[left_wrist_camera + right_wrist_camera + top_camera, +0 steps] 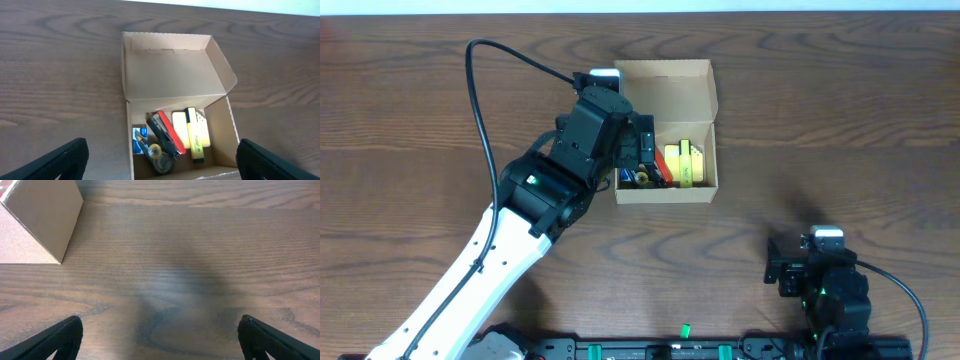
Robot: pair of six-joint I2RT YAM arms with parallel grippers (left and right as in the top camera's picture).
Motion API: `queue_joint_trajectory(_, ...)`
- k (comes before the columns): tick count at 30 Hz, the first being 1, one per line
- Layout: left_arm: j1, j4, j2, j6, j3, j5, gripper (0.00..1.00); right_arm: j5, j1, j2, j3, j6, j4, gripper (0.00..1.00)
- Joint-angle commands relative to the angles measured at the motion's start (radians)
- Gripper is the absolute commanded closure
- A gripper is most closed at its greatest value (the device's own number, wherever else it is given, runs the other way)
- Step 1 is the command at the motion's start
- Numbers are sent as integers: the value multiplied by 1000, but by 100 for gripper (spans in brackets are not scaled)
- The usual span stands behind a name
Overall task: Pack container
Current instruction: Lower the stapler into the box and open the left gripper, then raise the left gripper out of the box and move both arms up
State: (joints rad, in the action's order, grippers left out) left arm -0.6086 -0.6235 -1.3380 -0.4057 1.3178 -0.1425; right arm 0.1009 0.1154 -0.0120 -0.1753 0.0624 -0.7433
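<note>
The left pincer (160, 157) is hovering spread wide, pinching nothing, over the open container (170, 75), which is sitting near the middle of the far edge of the bench (840, 120) and holding a yellow highlighter (196, 137) and a red-and-black item (167, 134). The right pincer (160, 335) is hanging spread wide by the near edge, right of middle.

Dark wood-grain table (840, 120)

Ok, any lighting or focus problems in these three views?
Overhead: even light, sharp, though the left arm covers one side of the box. Left wrist: contents crisp, own fingers dark and soft at the bottom corners. Right wrist: a broad soft shadow on the table, grain slightly blurred there.
</note>
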Motion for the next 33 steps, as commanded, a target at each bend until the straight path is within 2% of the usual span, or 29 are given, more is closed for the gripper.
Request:
queue_joint_trajectory(1,6,4,13,10,24,-23,5,-4,-7,7,12,-15,-5,1)
queue_joint_trajectory(14,6,-72,10,10,24,-22,4,-4,-7,7,12,-15,-5,1)
queue_joint_trajectory(26,6,-82,10,10,24,-23,5,-4,-7,7,12,-15,-5,1)
queue_joint_trajectory(33,6,-148,10,10,24,-23,5,-5,-7,7,12,16,11,1)
